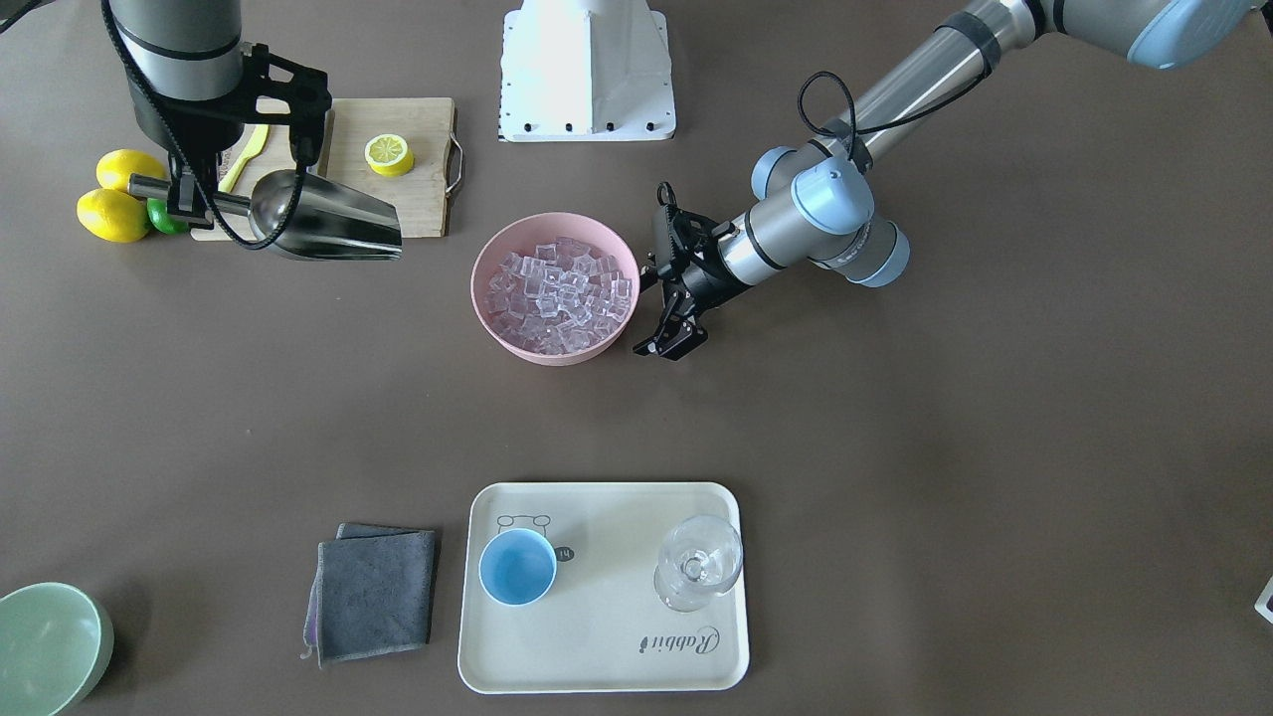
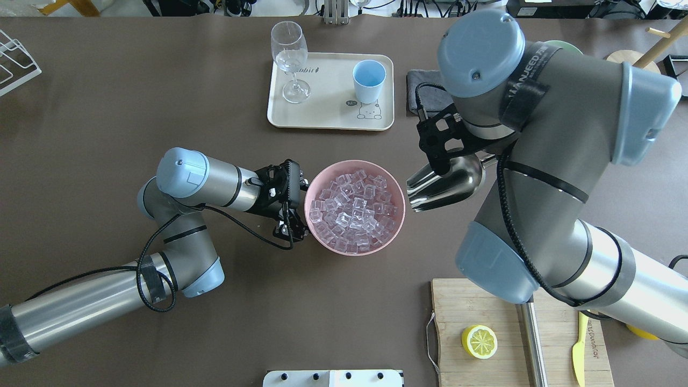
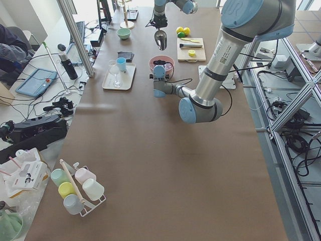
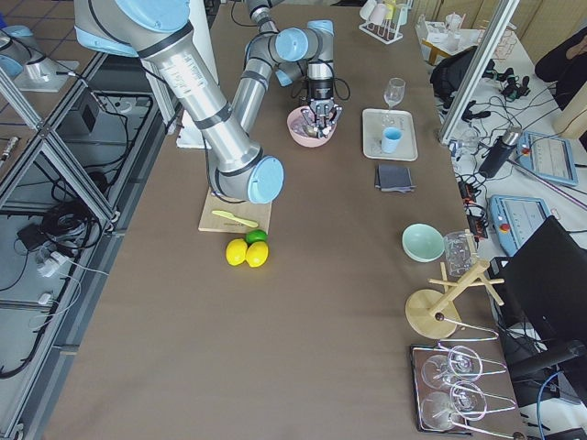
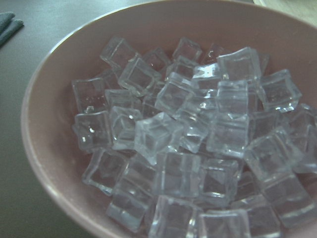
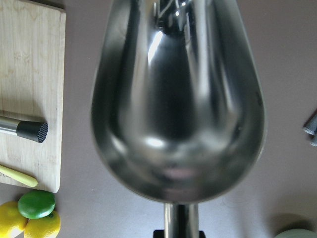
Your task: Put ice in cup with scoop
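Observation:
The steel scoop (image 1: 318,219) hangs empty above the table, its open mouth towards the pink bowl (image 1: 477,288). My right gripper (image 1: 184,194) is shut on the scoop's bar handle. The right wrist view shows the bare trough (image 6: 178,109). The ice (image 1: 562,288) fills the pink bowl (image 2: 355,250), and the cubes (image 5: 188,139) show close up in the left wrist view. My left gripper (image 2: 293,199) is open, its jaws spread against the bowl's outer rim. The light-blue cup (image 1: 517,567) stands empty and upright on the cream tray (image 1: 607,646), far from both grippers.
A clear stemmed glass (image 1: 699,562) shares the tray. A grey cloth (image 1: 373,595) and a pale green bowl (image 1: 45,646) lie beside it. A wooden cutting board (image 2: 473,306) holds a lemon half (image 2: 479,341), a steel cylinder (image 6: 20,129) and a yellow knife. Lemons (image 1: 114,214) and a lime sit beside the board.

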`<action>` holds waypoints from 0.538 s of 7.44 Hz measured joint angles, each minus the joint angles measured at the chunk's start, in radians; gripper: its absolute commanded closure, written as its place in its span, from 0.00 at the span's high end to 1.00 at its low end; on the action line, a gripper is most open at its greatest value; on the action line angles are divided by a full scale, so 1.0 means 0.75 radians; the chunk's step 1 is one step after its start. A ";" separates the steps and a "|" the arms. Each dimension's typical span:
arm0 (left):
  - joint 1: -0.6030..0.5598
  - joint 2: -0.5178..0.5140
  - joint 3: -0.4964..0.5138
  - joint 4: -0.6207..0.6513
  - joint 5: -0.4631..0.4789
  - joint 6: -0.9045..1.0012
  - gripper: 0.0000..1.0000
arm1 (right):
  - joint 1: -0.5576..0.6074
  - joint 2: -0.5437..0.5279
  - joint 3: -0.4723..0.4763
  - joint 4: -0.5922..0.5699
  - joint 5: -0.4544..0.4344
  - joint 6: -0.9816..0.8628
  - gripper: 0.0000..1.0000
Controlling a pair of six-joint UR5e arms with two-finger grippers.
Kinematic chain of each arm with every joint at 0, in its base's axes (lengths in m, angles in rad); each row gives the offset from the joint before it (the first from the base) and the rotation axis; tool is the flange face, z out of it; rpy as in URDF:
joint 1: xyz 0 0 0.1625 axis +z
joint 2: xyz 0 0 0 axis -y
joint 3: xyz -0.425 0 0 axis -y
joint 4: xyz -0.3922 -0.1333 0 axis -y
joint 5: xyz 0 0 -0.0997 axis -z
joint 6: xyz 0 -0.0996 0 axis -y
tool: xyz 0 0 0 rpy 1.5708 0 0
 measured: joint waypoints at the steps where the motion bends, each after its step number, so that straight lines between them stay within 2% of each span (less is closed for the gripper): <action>1: 0.004 -0.001 0.001 0.000 0.000 -0.001 0.98 | -0.047 0.029 -0.037 -0.001 -0.038 0.038 0.00; 4: 0.012 -0.002 0.001 0.000 0.000 -0.001 0.98 | -0.127 0.101 -0.154 -0.001 -0.100 0.095 0.00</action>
